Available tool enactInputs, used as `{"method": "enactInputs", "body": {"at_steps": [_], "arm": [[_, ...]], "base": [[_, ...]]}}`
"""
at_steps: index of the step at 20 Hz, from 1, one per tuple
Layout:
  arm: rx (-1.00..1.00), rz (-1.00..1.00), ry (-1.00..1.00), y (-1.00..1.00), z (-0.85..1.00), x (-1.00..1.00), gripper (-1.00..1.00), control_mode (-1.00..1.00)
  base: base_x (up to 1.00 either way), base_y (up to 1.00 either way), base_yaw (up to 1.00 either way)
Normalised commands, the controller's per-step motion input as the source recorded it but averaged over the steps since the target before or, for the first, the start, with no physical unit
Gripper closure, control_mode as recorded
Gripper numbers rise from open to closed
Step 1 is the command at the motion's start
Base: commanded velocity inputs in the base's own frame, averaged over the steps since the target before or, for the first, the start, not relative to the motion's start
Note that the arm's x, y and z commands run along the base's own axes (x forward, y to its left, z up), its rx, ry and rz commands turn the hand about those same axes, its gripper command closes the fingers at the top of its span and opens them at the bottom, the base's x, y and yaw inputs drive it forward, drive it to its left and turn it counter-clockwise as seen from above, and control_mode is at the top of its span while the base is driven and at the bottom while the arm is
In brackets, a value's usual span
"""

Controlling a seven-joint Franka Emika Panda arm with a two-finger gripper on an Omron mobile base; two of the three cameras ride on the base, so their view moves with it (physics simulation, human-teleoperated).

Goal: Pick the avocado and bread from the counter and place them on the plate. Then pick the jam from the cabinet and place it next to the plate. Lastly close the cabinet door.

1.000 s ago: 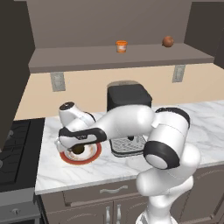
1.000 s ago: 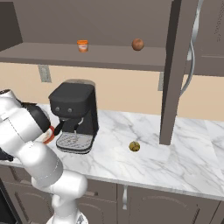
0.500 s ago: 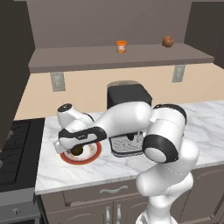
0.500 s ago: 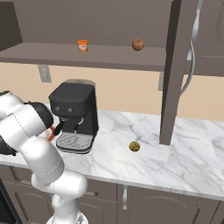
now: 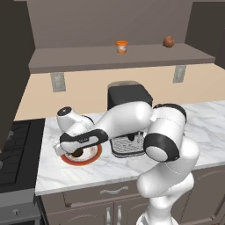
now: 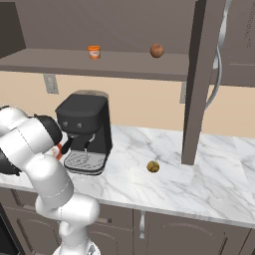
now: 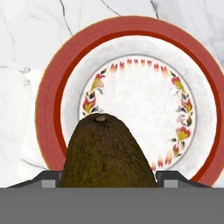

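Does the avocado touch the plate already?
Cannot tell. In the hand view the avocado sits between the tool's fingertips and overlaps the plate, so no gap or contact shows.

White arm stretched low to the left, gripper clamped on its load.
The white Franka arm rises at the near right, folds at its dark elbow and reaches left across the scene, its wrist turned down. The two-finger gripper (image 5: 75, 150) points downward, its fingers closed around the dark brown-green oval avocado (image 7: 108, 153).
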Motion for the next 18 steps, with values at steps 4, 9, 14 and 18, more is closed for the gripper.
{"method": "enactInputs", "body": {"at_steps": [4,9,14,18], "arm": [[0.0,0.0,-0.03,0.0,-0.13,0.01,1.0,-1.0],[0.0,0.0,-0.02,0.0,-0.1,0.04,1.0,-1.0],[0.0,0.0,-0.01,0.0,-0.09,0.1,1.0,-1.0],[0.0,0.0,0.0,0.0,-0.07,0.08,1.0,-1.0]], "base": [[0.0,0.0,0.0],[0.0,0.0,0.0],[0.0,0.0,0.0],[0.0,0.0,0.0]]}}
